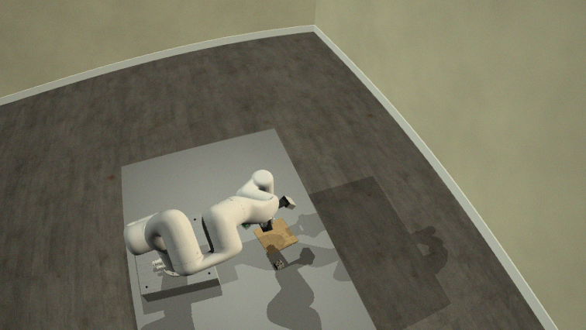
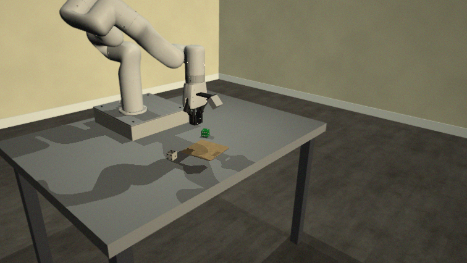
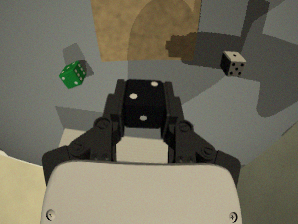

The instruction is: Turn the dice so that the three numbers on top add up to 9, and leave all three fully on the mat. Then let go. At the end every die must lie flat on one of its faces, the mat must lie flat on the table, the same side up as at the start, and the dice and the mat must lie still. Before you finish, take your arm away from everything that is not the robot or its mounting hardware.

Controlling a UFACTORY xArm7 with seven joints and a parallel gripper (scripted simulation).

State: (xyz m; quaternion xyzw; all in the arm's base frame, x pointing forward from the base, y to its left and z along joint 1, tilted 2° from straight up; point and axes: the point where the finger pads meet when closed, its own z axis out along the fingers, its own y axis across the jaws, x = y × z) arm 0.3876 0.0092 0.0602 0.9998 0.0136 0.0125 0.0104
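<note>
Between the fingers of the gripper [image 3: 141,106] sits a black die [image 3: 143,100], clamped on two opposite sides, with white pips showing on the face turned toward the wrist camera; two can be counted there, and one on the adjoining face. The jaws stand fairly narrow, closed on that die and carrying it above the table [image 2: 267,130], clear of the surface.

Just beyond the held die, in the wrist view, lies the tan mat [image 3: 116,10], flat on the table. No die rests on it; only shadow falls across it. The green die [image 3: 73,74] sits on the bare table just off one edge of the mat, on the side nearer the arm's base in the exterior view [image 2: 205,132]. Its top number is too small to read. The white die [image 3: 233,63] rests flat on the table off another side of the mat [image 2: 209,149], close to its corner but apart from it, in the exterior view [image 2: 171,154]. Its top face cannot be read for certain.

From the gripper upward, the last link stands upright over the table, fingers pointing straight down, near the mat's edge. Behind it the forearm slopes up and back to a high elbow, then folds down to the base plate [image 2: 147,120] at the table's far side.
</note>
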